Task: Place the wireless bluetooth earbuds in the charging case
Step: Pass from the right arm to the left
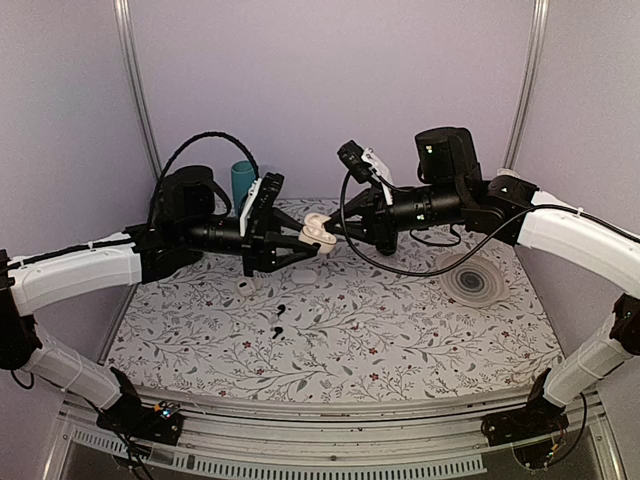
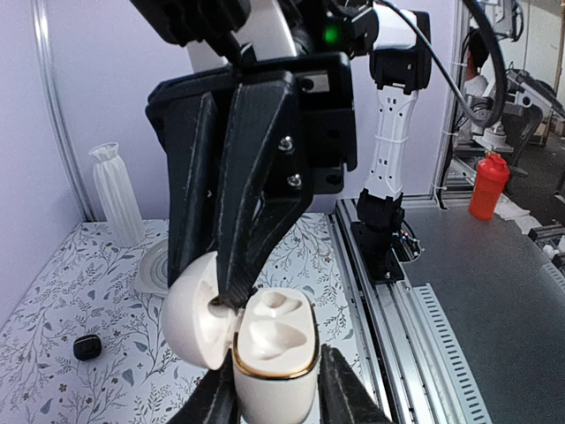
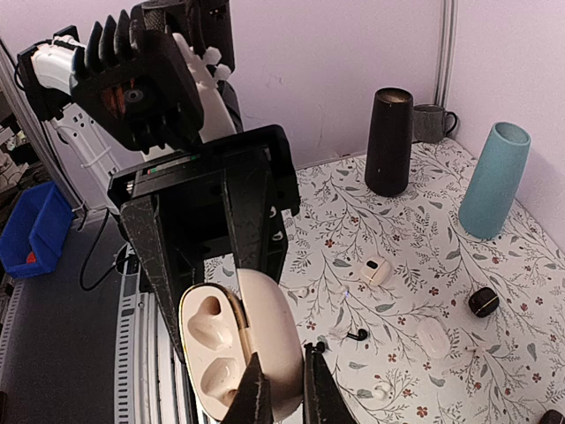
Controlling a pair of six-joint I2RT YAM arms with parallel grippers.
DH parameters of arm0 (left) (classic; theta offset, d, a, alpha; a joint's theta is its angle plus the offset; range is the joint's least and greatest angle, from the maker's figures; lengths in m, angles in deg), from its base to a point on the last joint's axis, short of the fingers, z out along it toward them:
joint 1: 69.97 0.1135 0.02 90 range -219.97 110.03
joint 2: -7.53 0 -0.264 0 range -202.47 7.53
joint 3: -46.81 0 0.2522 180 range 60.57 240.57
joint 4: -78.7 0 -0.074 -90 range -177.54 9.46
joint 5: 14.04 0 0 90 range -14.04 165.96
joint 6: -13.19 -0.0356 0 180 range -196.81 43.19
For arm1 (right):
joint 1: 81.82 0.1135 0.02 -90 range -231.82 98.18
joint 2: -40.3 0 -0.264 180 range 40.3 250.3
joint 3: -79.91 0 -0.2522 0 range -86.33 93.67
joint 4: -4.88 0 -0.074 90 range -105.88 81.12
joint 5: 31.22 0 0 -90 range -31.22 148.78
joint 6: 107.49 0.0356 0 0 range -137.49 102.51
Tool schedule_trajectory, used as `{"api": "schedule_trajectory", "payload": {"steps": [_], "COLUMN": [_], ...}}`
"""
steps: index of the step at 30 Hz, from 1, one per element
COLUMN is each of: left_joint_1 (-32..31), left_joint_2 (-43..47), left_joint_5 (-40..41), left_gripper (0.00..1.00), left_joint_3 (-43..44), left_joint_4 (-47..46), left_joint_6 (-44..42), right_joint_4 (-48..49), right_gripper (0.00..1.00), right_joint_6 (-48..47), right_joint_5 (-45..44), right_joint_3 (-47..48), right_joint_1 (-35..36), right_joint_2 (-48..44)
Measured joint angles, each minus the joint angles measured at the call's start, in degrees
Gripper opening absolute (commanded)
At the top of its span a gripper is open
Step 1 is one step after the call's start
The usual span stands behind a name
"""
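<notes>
1. The small glossy white rounded plastic charging case (image 2: 274,340) is held in the air above the table with the floral-patterned cloth (image 1: 400,330), between the two arms and towards the back of the table
2. The left gripper (image 2: 278,393) clamps the body of the charging case from both sides, its jaws narrow and pressed against the white shell just under the gold rim
3. The hinged lid (image 2: 196,318) is swung open to one side, and the two moulded hollows show in the body
4. The right gripper (image 3: 282,393) meets the case from the opposite side; its jaws are drawn almost together, with the edge of the lid pinched between the tips
5. On the cloth below lie a tiny black earbud (image 3: 357,335) and a black pebble-shaped case (image 3: 483,302), well apart from the grippers
6. A tall black cylinder (image 3: 389,141) and a teal tapered vase (image 3: 494,181) stand upright near the wall
</notes>
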State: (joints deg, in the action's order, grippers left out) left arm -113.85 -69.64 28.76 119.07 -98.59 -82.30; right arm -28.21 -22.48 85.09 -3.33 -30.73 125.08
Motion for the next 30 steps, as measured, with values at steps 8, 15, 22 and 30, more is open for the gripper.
{"api": "schedule_trajectory", "payload": {"steps": [8,15,22,30], "left_joint_1": [0.0,0.0,-0.1,-0.1], "left_joint_2": [1.0,1.4,1.6,1.7], "left_joint_5": [0.6,0.9,1.9,4.1], "left_gripper": [0.23,0.0,0.0,0.0], "left_joint_3": [-0.8,-1.4,-3.3,-7.1], "left_joint_4": [-0.3,-0.9,-4.4,-8.1], "left_joint_6": [0.2,0.7,0.8,3.3], "right_joint_4": [0.1,0.1,0.3,3.3], "right_gripper": [0.04,0.07,0.35,0.5], "right_joint_6": [0.0,0.0,1.0,1.7], "right_joint_5": [-0.2,-0.2,-0.3,-2.7], "right_joint_3": [0.0,0.0,-0.1,-1.4], "right_joint_1": [0.3,0.3,0.3,0.1], "right_joint_2": [0.0,0.0,0.0,0.0]}}
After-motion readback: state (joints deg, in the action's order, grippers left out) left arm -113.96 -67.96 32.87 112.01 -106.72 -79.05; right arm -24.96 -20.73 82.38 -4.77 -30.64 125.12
